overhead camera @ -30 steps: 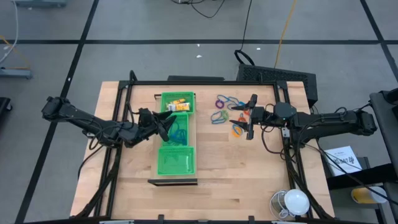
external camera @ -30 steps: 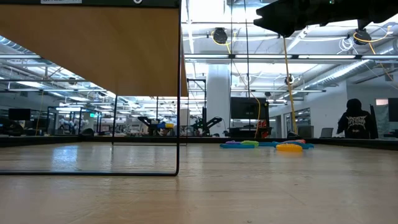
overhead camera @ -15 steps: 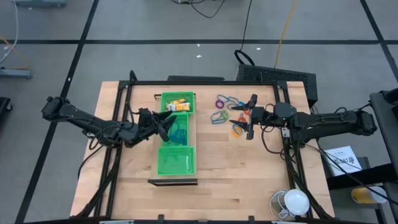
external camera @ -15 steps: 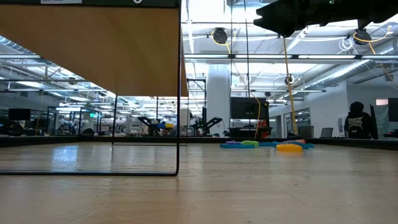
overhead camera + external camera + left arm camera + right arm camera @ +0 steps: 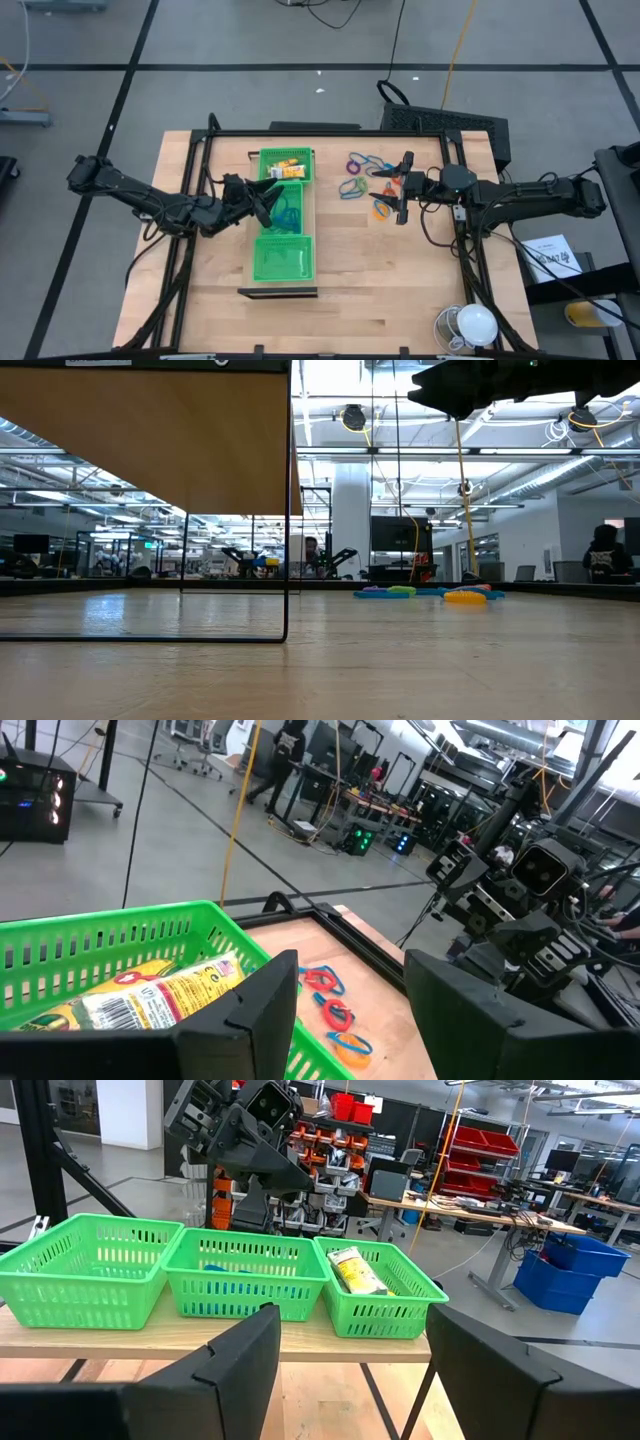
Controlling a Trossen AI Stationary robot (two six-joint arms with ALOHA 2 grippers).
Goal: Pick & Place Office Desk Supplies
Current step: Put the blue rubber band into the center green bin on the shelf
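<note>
Right claw (image 5: 403,190), fingers apart, hovers at the loops (image 5: 365,176) near the surface's far edge; left claw (image 5: 268,198), fingers apart, waits over the middle basket; lower onto one loop, close fully, lift clear of neighbours before crossing.

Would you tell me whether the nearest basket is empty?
It looks empty: the high view shows only green mesh floor in that basket.

Three green baskets are counted on the worktop (image 5: 360,290). Two yellow packets are seen in the far basket. Roughly seven coloured loops (image 5: 364,180) are counted beside them (an exact number cannot be told). Two arms are present.
</note>
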